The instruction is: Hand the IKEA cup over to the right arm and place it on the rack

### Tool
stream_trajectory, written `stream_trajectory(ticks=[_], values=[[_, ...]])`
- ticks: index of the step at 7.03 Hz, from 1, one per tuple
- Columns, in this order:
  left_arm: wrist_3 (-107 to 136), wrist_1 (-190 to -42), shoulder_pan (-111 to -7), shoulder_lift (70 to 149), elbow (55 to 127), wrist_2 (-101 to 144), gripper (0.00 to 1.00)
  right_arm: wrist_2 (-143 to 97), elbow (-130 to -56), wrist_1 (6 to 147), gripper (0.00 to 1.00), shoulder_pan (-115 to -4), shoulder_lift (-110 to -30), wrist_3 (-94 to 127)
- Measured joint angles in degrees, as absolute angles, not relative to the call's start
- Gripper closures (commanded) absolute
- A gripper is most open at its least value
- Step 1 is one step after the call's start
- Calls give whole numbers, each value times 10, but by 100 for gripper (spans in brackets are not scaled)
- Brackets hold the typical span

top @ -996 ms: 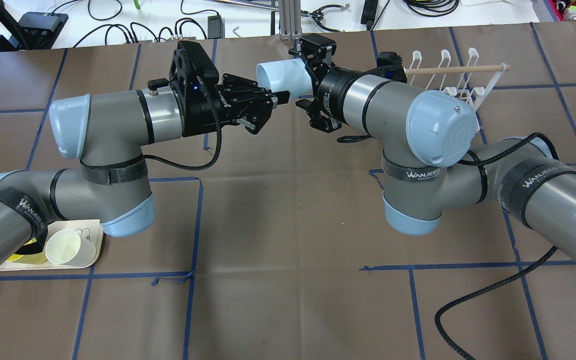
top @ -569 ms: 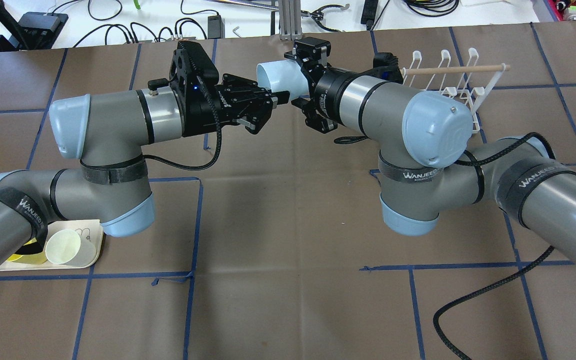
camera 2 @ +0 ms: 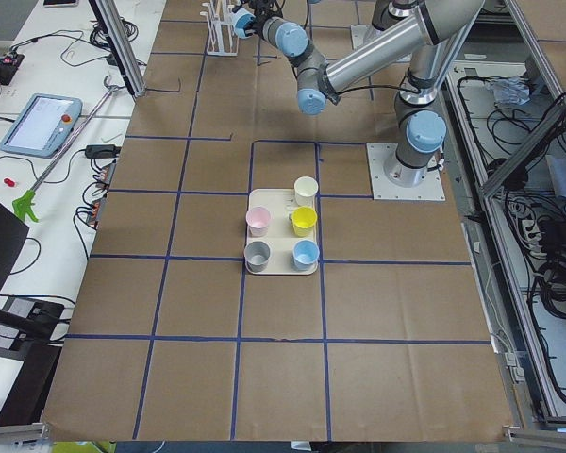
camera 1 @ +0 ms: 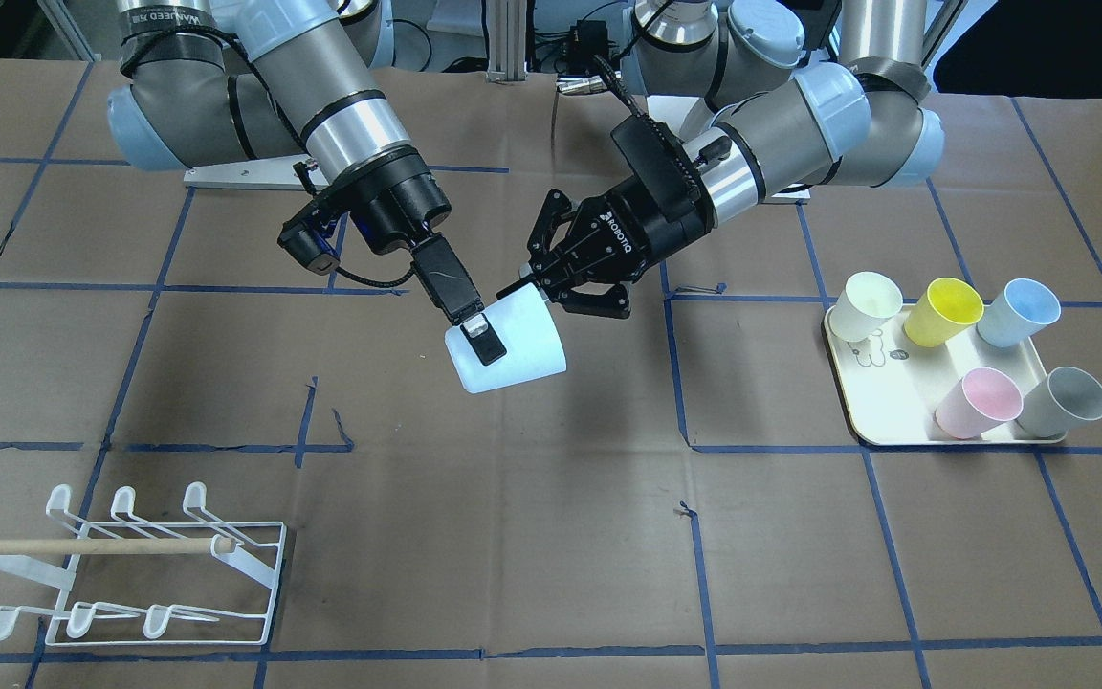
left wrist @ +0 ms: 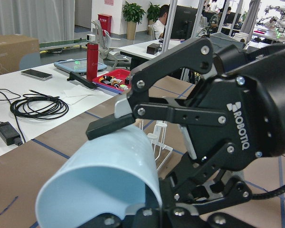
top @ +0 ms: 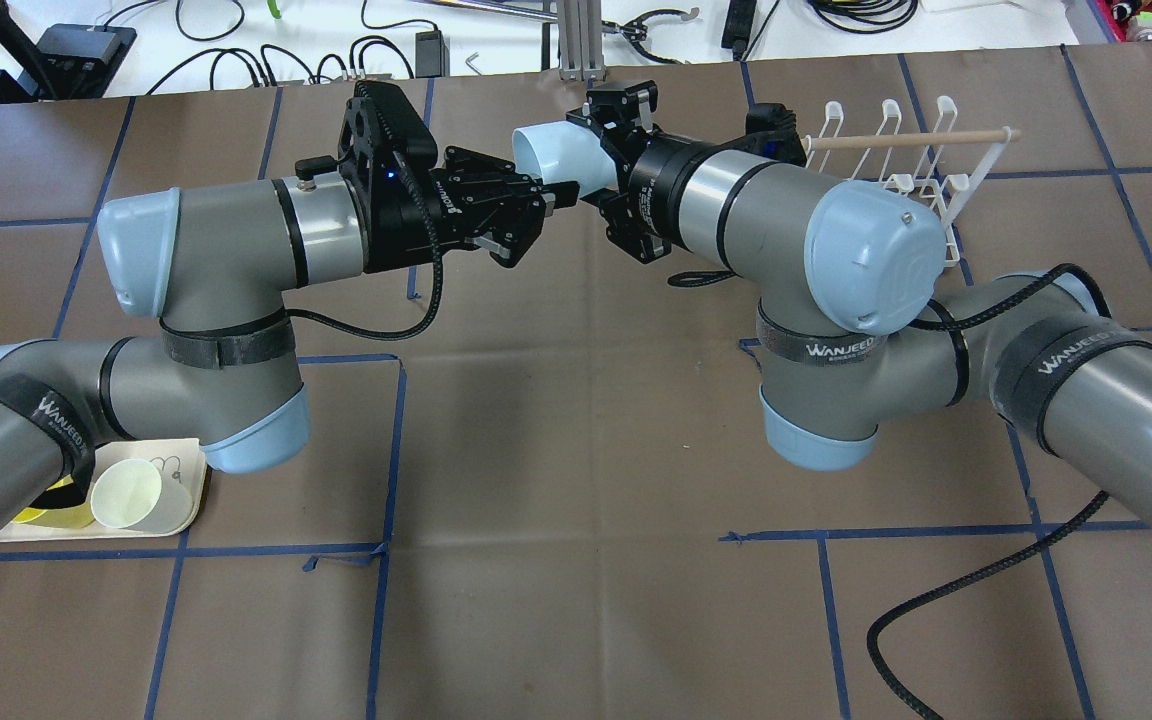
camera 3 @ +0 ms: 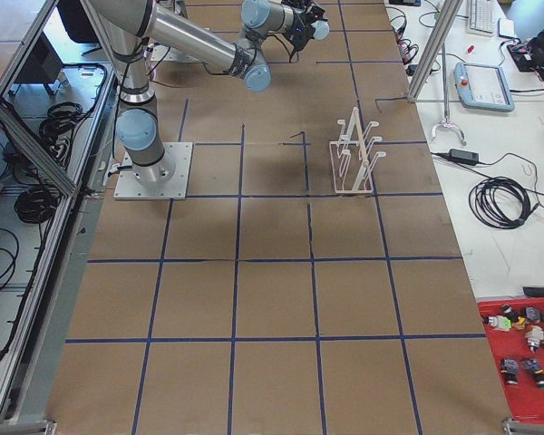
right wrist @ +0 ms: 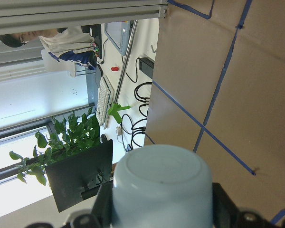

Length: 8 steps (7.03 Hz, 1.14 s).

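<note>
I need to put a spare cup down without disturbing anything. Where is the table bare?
The brown paper between the rack and the tray is bare, on the operators' side of the cup held in the air. The tray is crowded with five cups.

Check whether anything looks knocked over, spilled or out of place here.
Nothing stands out. The pale blue cup sits sideways in mid-air between the left gripper and right gripper, mid-handover; the five cups on the tray stand upright, as does the rack.
</note>
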<state>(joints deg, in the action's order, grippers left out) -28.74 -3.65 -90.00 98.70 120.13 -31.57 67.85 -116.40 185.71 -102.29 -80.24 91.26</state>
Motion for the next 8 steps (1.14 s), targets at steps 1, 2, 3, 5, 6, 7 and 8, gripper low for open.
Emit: stream_trajectory(ticks=[1,2,3,5,6,7,8], values=[[-287,-36,-900,987,1201,-316,58,678,-1163,1857,45,-1023,-802,912],[-287,-36,-900,987,1200,-316,37,678,-1162,1857,48,-1022,-803,912],[-287,-36,-899,986,1199,-316,14,678,-1161,1857,50,-1022,-802,912],[-287,-37,-899,985,1198,-315,2,678,-1160,1857,58,-1022,-802,912],[-286,-37,-896,983,1197,-314,2,678,-1160,1857,58,-1022,-802,912],[-286,-37,-886,982,1198,-313,2,678,-1159,1857,58,-1022,-802,911],[-287,-37,-866,981,1200,-311,2,678,-1159,1857,59,-1022,-802,910]])
